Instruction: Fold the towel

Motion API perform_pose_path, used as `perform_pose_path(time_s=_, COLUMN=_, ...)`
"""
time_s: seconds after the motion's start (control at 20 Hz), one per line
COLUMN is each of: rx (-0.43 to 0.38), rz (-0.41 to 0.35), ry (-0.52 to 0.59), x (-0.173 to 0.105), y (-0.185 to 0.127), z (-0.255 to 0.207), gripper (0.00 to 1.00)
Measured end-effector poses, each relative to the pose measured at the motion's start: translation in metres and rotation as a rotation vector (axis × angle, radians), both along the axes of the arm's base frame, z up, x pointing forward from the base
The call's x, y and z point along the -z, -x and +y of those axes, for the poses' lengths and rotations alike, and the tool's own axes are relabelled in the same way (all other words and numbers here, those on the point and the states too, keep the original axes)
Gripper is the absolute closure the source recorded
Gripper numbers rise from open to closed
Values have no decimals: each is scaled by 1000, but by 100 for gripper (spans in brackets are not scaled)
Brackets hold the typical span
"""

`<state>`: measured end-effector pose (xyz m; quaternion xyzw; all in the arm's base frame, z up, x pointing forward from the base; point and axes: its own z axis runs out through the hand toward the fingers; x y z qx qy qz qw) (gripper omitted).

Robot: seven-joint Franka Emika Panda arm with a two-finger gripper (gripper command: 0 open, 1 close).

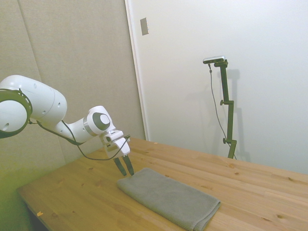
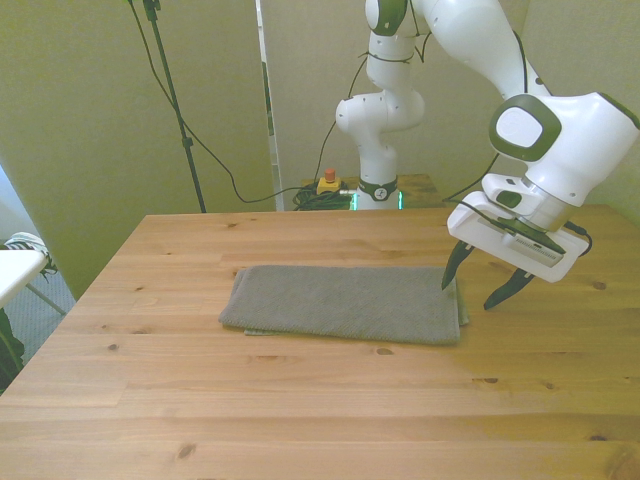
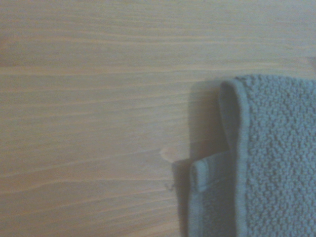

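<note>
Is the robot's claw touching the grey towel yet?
Cannot tell. The open gripper straddles the towel end in the front view, but neither view shows a plain gap or contact.

Towel (image 2: 345, 303): flat on table (image 2: 300, 400), long axis across the front view, layers doubled. Gripper (image 2: 478, 288): above the towel's short end at the front view's right, fingers parted, one fingertip over the cloth's edge, the other over bare table just beyond it.

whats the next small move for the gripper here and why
Probably lower a little further and close on the near end of the towel. The gripper hangs open just above the towel's short edge at the front view's right, not touching it, and the wrist view shows layered hems there on the table.
</note>
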<state>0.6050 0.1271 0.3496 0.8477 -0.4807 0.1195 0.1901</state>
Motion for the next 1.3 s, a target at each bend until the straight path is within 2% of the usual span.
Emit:
perform_pose_path(time_s=0.25, rx=43, rz=3, ry=17, x=1, y=-1, z=-30, gripper=0)
perform_pose_path(time_s=0.3, rx=51, rz=4, ry=18, x=1, y=-1, z=-37, gripper=100)
perform_pose_path(time_s=0.55, rx=55, rz=0, ry=12, x=2, y=0, z=-54, gripper=100)
perform_pose_path(time_s=1.3, rx=39, rz=-7, ry=1, x=8, y=2, z=-53, gripper=100)
